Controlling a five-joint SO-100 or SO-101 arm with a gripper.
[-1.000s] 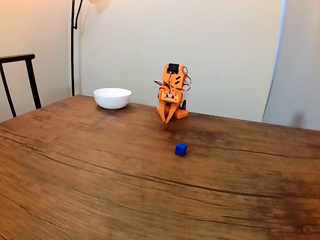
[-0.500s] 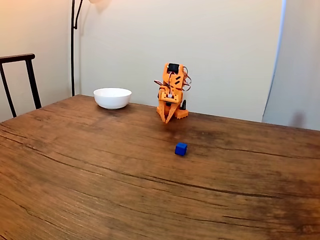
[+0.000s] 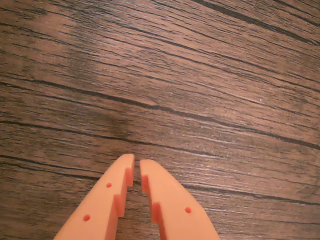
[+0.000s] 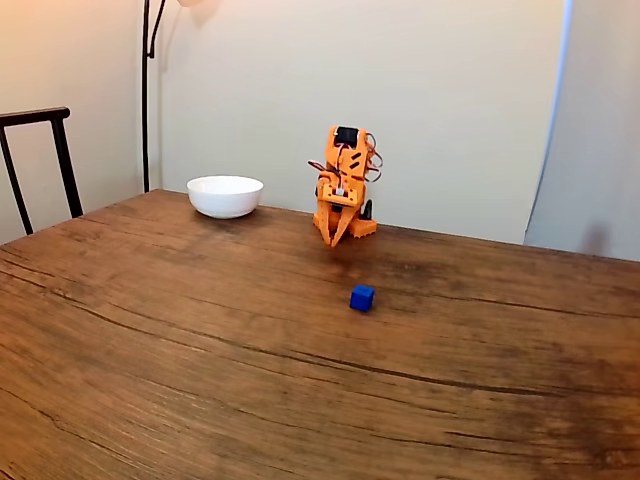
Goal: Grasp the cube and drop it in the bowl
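wooden table [image 4: 200, 380] (chair [image 4: 40, 160] beside)

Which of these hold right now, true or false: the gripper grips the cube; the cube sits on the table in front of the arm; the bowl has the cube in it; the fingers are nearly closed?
1. The gripper grips the cube. False: it holds nothing; the wrist view shows bare table between its fingers.
2. The cube sits on the table in front of the arm. True.
3. The bowl has the cube in it. False: the cube lies apart from the bowl, right of it in the fixed view.
4. The fingers are nearly closed. True.
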